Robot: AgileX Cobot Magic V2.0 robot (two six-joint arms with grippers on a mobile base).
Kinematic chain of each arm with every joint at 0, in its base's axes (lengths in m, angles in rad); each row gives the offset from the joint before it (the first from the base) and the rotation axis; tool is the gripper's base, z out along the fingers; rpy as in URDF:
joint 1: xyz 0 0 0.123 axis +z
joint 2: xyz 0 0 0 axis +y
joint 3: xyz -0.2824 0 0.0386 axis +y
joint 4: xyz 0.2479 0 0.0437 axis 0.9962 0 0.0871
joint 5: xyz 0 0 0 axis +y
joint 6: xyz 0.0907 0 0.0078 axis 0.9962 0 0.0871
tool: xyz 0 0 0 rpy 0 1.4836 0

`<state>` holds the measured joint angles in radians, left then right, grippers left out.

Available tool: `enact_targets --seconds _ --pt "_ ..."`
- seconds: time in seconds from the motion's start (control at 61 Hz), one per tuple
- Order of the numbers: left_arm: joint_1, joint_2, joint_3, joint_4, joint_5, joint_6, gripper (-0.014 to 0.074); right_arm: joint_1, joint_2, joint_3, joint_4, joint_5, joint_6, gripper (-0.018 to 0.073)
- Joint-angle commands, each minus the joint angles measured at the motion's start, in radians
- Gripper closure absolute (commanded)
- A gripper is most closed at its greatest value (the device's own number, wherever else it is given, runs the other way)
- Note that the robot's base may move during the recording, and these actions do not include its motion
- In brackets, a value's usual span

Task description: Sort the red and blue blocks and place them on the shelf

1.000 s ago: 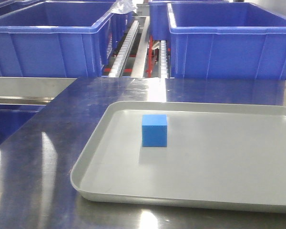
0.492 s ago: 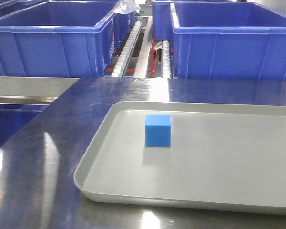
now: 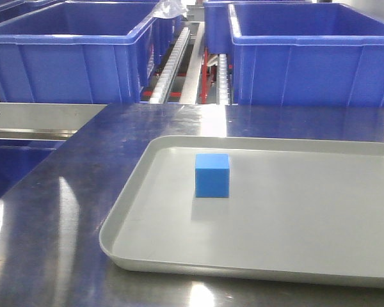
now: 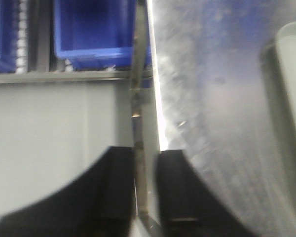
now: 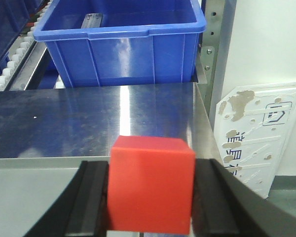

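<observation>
Blue block (image 3: 212, 175) sits in grey tray (image 3: 294, 224); right gripper (image 5: 151, 197) clamps red block (image 5: 151, 180); left gripper (image 4: 145, 197) narrowly parted, empty.

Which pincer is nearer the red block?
Right. The right pincer is shut on the red block; the left pincer hangs at the edge of the tabletop, no red block in its view.

Front view is taken low over the table (image 3: 64, 211), facing the shelf (image 3: 32, 116). Left wrist view is aimed steeply down, close, at the table edge. Right wrist view is levelled across the table at a bin (image 5: 121, 49). The table is shared by all.
</observation>
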<state>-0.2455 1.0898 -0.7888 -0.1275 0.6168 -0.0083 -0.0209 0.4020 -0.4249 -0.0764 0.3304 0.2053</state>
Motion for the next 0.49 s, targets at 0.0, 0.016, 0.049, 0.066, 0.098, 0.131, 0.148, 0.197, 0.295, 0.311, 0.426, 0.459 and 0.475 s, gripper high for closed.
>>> enact_targets --seconds 0.0,0.016,0.049,0.066,0.098,0.131,0.148,0.197,0.295,0.311,0.426,0.459,0.475 --pt "-0.032 0.012 -0.051 -0.025 -0.07 0.008 0.0157 -0.007 0.004 -0.03 -0.015 -0.098 -0.003 0.051" --pt "-0.04 0.02 -0.055 -0.025 -0.074 0.008 0.013 -0.007 0.004 -0.03 -0.015 -0.098 -0.003 0.051" --pt "-0.052 0.031 -0.061 -0.027 -0.076 0.008 0.0104 -0.007 0.004 -0.03 -0.015 -0.098 -0.003 0.051" --pt "-0.057 0.036 -0.062 -0.027 -0.078 0.008 0.0095 -0.007 0.004 -0.03 -0.015 -0.098 -0.003 0.051" --pt "-0.073 0.05 -0.07 -0.03 -0.078 0.008 0.0088 -0.007 0.004 -0.03 -0.015 -0.098 -0.003 0.051" --pt "-0.09 0.064 -0.077 -0.036 -0.078 0.008 0.0092 -0.007 0.004 -0.03 -0.015 -0.098 -0.003 0.051" --pt "-0.097 0.072 -0.083 -0.043 -0.078 0.008 0.0096 -0.007 0.004 -0.03 -0.015 -0.098 -0.003 0.051" --pt "-0.122 0.089 -0.096 -0.066 -0.078 0.008 0.0097 -0.007 0.004 -0.03 -0.015 -0.098 -0.003 0.051" --pt "-0.173 0.129 -0.137 -0.111 -0.079 0.008 0.0097 -0.007 0.004 -0.03 -0.015 -0.098 -0.003 0.051" --pt "-0.179 0.135 -0.143 -0.118 -0.081 0.008 0.0097 -0.007 0.004 -0.03 -0.015 -0.098 -0.003 0.051" --pt "-0.23 0.192 -0.201 -0.145 -0.077 0.008 0.0097 -0.007 0.004 -0.03 -0.015 -0.098 -0.003 0.051" --pt "-0.245 0.209 -0.218 -0.145 -0.077 0.008 0.0097 -0.007 0.004 -0.03 -0.015 -0.098 -0.003 0.051" --pt "-0.251 0.216 -0.224 -0.145 -0.077 0.002 0.0097 -0.007 0.004 -0.03 -0.015 -0.098 -0.003 0.051"
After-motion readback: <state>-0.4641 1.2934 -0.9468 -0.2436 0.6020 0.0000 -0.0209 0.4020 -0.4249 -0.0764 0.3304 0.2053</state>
